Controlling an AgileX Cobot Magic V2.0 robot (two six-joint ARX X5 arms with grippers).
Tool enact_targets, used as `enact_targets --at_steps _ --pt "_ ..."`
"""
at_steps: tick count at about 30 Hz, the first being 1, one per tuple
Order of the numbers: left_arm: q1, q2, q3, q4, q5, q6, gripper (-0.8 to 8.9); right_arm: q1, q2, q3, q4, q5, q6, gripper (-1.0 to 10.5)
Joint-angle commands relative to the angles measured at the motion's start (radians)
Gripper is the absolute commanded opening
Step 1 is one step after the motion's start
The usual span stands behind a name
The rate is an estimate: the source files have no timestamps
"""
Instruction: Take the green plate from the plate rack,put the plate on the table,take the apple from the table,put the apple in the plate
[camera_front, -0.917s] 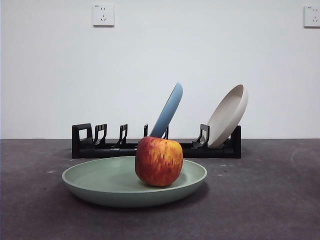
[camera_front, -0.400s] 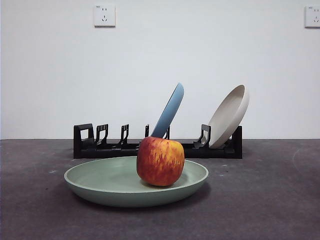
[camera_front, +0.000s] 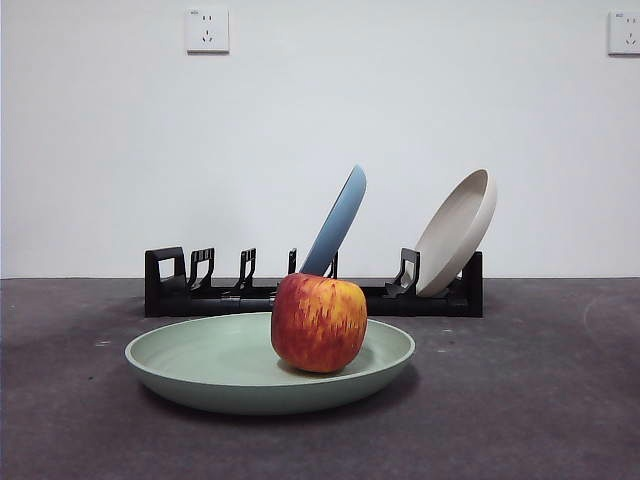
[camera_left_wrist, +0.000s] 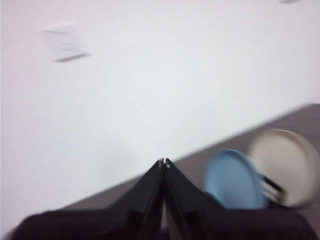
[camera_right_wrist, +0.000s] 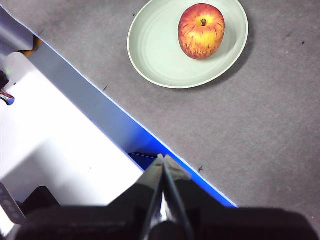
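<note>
**Apple seated in plate; both hands withdrawn**

As the apple (camera_front: 319, 323) is found resting inside the green plate (camera_front: 200, 365), which lies flat on the tabletop (camera_front: 540, 400) just in front of the plate rack (camera_front: 200, 290), the task is judged complete. The apple is seated slightly off the plate's centre, toward one side of the basin, and is kept from rolling off by the raised rim; in the right wrist view its stem is seen pointing upward. The plate is placed clear of the rack, so neither remaining dish is disturbed: the light blue plate (camera_front: 335, 222) and the cream-white plate (camera_front: 457, 232) are held leaning in their slots by the upright prongs.

The left hand (camera_left_wrist: 163, 162) is raised well away, aimed at the wall, with its jaws pressed together and nothing between them. The right hand (camera_right_wrist: 163, 158) is held high over the tabletop's edge, jaws likewise together and empty, well apart from the plate.

Compared with the earlier front pictures, nothing of substance is altered: plate, apple and rack are recorded in the same arrangement, only a slight sideways wobble of the whole picture being noted.
</note>
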Motion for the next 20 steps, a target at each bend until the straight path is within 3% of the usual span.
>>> enact_targets --at_steps 1,9,16,20 --pt "0.082 -0.082 -0.137 0.123 0.004 0.01 -0.03 0.002 -0.001 -0.004 0.002 0.002 0.009 0.0" --pt "0.198 -0.318 -0.593 0.416 -0.003 -0.026 -0.03 0.002 -0.001 -0.004 0.002 0.002 0.009 0.0" --pt "0.257 -0.495 -0.867 0.426 -0.031 -0.1 -0.03 0.002 -0.001 -0.004 0.002 0.002 0.009 0.0" --pt "0.277 -0.575 -0.98 0.426 -0.032 -0.101 -0.03 0.002 -0.001 -0.004 0.002 0.002 0.009 0.0"
